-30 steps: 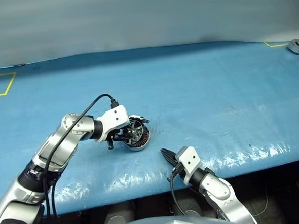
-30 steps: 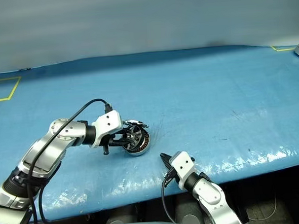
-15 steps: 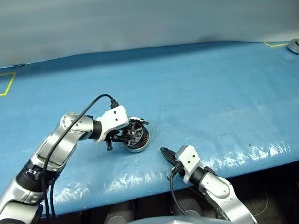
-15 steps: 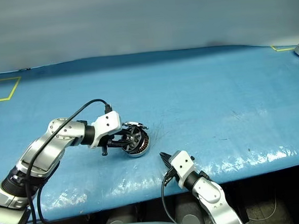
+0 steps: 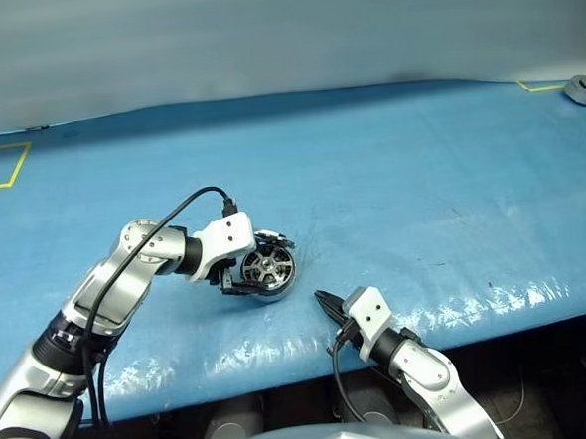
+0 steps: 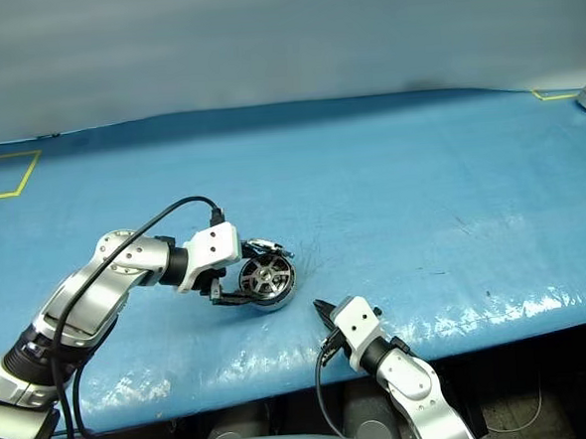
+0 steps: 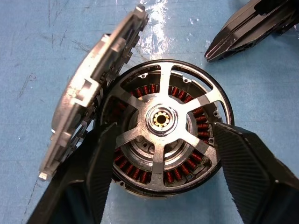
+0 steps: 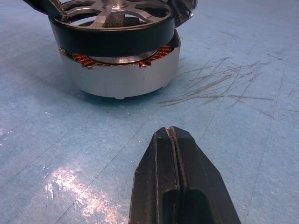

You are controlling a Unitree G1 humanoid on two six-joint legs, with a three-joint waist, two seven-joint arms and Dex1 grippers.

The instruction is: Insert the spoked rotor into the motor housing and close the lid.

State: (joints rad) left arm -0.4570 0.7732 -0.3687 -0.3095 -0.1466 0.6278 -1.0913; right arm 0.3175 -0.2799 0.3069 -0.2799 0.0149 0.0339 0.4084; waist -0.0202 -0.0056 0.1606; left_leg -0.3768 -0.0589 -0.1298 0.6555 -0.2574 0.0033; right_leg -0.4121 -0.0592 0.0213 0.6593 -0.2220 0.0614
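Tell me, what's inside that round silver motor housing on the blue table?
On top of the motor housing sits the spoked rotor, a brass-coloured hub at its centre. Copper windings show between its spokes. Whatever lies beneath the rotor is covered. The lid leans tilted at the rim.

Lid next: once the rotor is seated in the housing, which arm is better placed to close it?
Left, probably. The left hand is open, straddling the motor housing, with the raised lid beside one finger. The right hand is shut and sits short of the housing.
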